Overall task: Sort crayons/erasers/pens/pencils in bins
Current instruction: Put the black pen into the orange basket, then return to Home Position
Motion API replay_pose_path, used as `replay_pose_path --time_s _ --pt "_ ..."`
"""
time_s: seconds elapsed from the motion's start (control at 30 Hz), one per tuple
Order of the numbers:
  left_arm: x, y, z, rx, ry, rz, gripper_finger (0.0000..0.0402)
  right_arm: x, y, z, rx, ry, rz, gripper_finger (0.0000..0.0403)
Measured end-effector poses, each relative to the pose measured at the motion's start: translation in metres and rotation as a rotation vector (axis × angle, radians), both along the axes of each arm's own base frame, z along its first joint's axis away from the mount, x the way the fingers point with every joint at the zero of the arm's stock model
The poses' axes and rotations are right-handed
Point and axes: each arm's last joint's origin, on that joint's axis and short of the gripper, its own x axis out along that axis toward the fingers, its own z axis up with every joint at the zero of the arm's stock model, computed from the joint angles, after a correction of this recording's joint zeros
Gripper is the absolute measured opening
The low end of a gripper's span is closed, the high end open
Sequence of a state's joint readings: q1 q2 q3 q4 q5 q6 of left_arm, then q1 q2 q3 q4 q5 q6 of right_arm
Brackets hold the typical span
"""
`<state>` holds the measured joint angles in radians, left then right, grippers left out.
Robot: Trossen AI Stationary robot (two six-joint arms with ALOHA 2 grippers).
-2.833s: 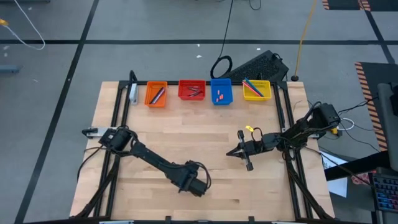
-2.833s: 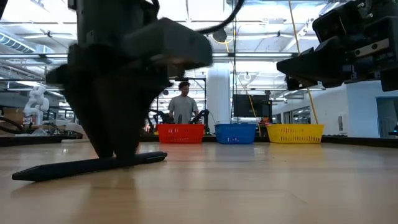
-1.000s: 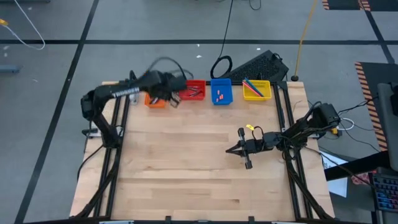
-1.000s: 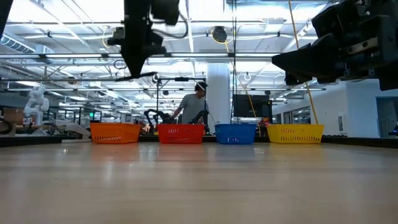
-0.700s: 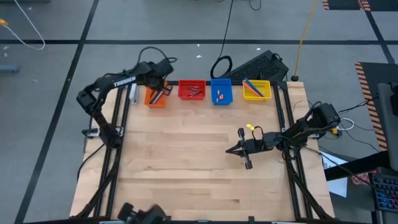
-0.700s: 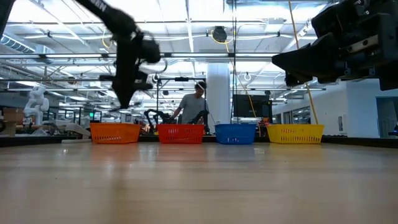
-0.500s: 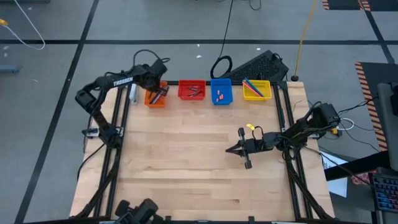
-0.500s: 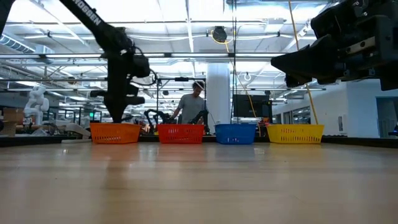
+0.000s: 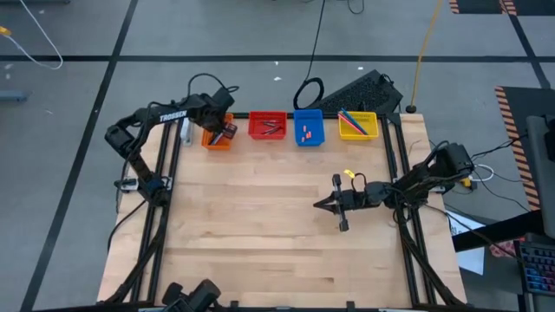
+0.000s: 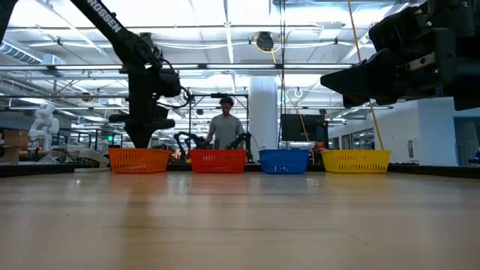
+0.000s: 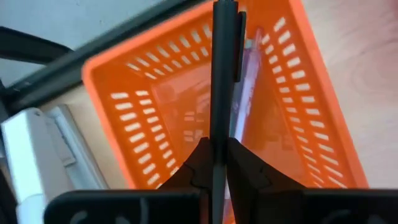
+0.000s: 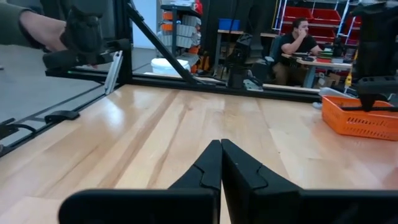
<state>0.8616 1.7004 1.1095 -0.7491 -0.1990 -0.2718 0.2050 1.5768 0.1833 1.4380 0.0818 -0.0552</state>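
Left pincer [image 11: 217,163] lowered over orange bin [image 11: 146,68], black pen [image 11: 222,81] lengthwise

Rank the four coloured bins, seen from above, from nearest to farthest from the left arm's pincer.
1. Orange bin, right under the left pincer, which holds a dark pen.
2. Red bin, next along.
3. Blue bin, third.
4. Yellow bin, far end of the row.

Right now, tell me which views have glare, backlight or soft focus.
Low view: bright ceiling lights backlight both arms into dark shapes, and the table nearest the camera is soft. Left wrist view: the dark stick in the left gripper is sharp over the orange bin; the bin's contents are soft. Right wrist view: sheen on the wood.
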Motion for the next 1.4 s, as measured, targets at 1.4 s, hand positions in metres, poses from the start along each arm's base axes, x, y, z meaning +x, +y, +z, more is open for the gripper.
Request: replay_pose_path --time_s 1.4 --pt "0.012 -0.148 0.087 0.595 -0.486 -0.468 0.0015 0.001 -0.015 -0.002 0.057 0.053 -0.073 0.0"
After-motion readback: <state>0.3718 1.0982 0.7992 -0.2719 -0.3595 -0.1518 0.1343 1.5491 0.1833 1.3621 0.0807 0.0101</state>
